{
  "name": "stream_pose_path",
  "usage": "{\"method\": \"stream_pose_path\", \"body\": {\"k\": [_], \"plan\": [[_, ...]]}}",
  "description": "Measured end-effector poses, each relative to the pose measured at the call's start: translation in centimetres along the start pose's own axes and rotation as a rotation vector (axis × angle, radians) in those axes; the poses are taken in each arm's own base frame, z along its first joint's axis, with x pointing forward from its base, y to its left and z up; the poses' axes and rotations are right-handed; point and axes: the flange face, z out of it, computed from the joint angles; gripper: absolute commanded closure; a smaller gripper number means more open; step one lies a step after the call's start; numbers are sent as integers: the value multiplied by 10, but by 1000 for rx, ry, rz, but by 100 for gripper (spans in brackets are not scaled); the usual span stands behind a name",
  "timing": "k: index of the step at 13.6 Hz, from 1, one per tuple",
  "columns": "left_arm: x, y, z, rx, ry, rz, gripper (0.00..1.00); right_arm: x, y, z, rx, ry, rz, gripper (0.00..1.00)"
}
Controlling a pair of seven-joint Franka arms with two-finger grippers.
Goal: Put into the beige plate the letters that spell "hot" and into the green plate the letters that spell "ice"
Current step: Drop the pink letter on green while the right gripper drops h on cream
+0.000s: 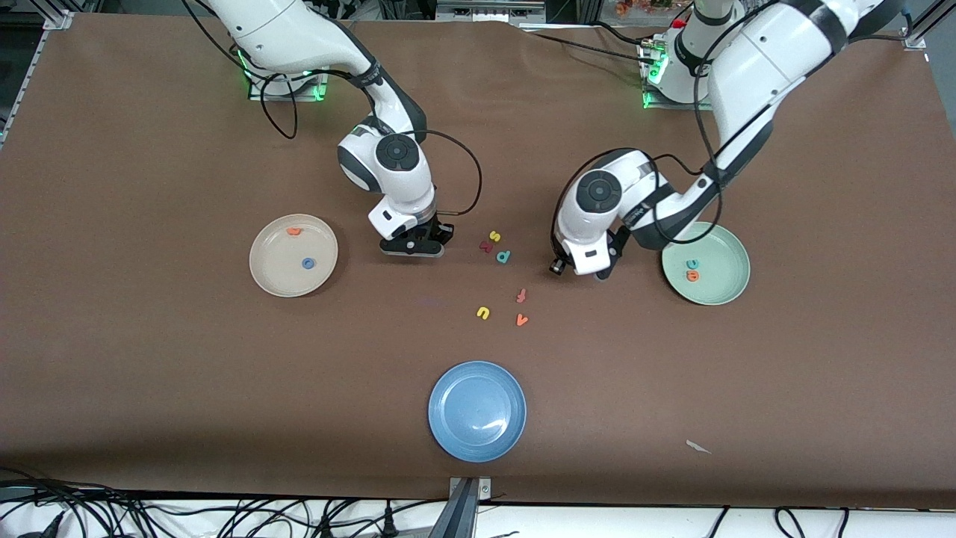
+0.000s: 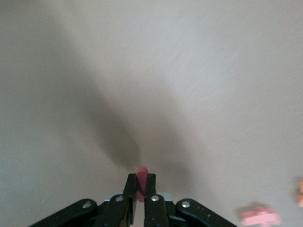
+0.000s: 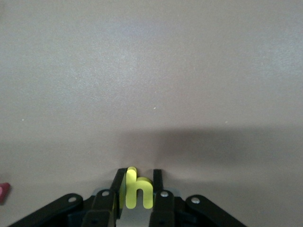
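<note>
Two letters are clamped for sorting: the yellow "h" [image 3: 137, 193] by the right gripper [image 1: 410, 246] near the beige plate [image 1: 266, 281], the red "i" [image 2: 141, 182] by the left gripper [image 1: 597, 274] beside the green plate [image 1: 728, 288].

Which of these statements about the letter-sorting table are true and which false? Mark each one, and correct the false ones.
1. The right gripper is shut on the yellow "h". True.
2. The beige plate holds the teal "c". False: it holds the orange "t" and blue "o".
3. The left gripper is shut on the dark red "i". True.
4. The blue plate holds the yellow "u". False: the yellow "u" lies on the table.
5. The green plate holds two letters. True.
</note>
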Motion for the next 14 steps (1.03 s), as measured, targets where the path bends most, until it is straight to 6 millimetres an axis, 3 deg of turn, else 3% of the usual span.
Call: {"method": "stream_pose_path", "body": {"k": [2, 4, 5, 7, 12, 14], "plan": [[37, 8, -41, -58, -21, 62, 100, 11, 14, -13, -58, -15, -31, 100], [89, -2, -76, -39, -28, 152, 100, 33, 41, -43, -114, -22, -75, 100], [113, -10, -84, -6, -24, 212, 100, 44, 56, -58, -127, -19, -94, 100], [159, -29, -84, 71, -28, 351, 100, 56, 91, -71, -145, -25, -133, 100], [278, -93, -64, 214, -119, 703, 100, 62, 185, -64, -186, -104, -248, 100], [312, -114, -50, 237, -138, 761, 100, 61, 211, -70, -193, -115, -281, 99]]}}
